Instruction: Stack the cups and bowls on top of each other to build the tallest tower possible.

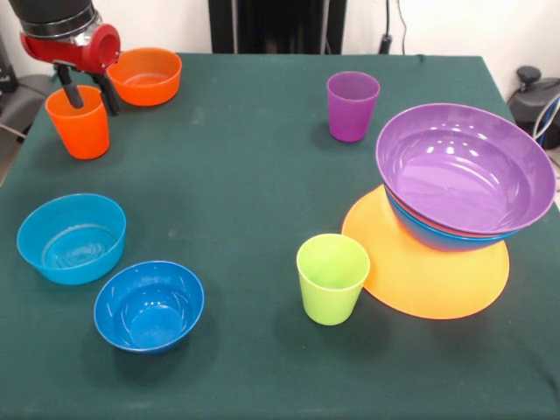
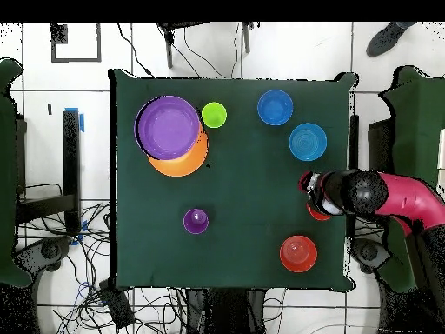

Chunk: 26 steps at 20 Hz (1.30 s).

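At the table's edge, the arm hangs upright — tool [image 1: 86,91] straddling the orange cup's [image 1: 80,128] rim, spread.

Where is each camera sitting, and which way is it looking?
Front view: sits across the table, looking over the green table toward the robot; only the gripper shows, straddling the orange cup rim at top left.
Overhead view: hangs above, looking straight down; the red and black arm reaches in from the right.
Both views show the purple bowl on the tower, the purple cup, the lime green cup and the arm's end at the orange cup.
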Each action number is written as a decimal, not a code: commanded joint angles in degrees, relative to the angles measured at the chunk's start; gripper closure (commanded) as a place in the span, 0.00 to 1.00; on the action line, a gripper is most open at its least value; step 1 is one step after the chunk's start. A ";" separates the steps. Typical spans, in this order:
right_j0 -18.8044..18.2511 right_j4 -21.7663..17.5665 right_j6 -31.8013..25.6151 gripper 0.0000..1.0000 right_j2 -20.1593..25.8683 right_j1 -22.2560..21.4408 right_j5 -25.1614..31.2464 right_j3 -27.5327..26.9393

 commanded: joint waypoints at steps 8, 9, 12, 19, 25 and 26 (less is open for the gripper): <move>0.35 -3.95 -14.50 0.00 0.71 1.07 -3.03 1.16; 0.30 -4.09 -14.50 0.00 0.69 1.25 -3.25 1.13; 0.16 -4.95 -14.19 0.00 0.18 2.58 -4.29 1.06; 0.24 -5.41 -13.40 0.00 -0.20 3.50 -5.19 1.07; 0.28 -5.51 -12.96 0.00 -0.60 4.17 -6.08 1.50; 0.15 -5.66 -13.04 0.00 -0.78 4.78 -6.39 1.39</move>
